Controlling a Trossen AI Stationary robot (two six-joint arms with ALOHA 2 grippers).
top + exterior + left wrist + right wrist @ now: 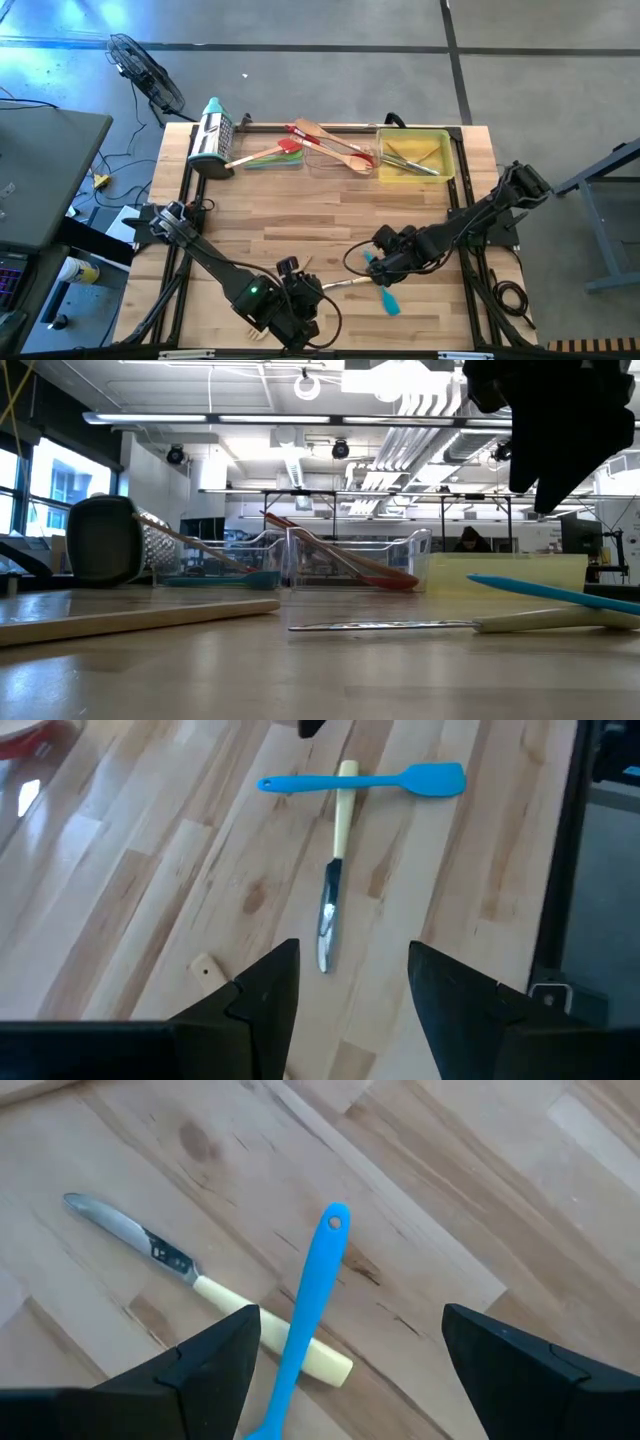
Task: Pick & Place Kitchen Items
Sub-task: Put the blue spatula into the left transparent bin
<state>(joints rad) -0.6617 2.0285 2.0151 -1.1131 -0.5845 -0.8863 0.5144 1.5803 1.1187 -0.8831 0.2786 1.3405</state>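
A blue spatula (310,1295) lies on the table near its front edge, resting across the pale handle of a small metal knife (175,1260). My right gripper (350,1370) hangs open above the spatula's handle, pointing steeply down, one finger on each side and clear of it; in the high view it (385,262) is right of centre. My left gripper (355,990) stands open at the front edge (308,298), slanting down toward the knife's blade (327,925) and touching nothing. More utensils lie in the trays at the back.
At the far edge stand a steel grater (212,138), a clear tray (335,152) with wooden and red utensils, and a yellow tray (440,150) with metal ones. A wooden utensil (130,620) lies by the left arm. Bare wood fills the table's middle.
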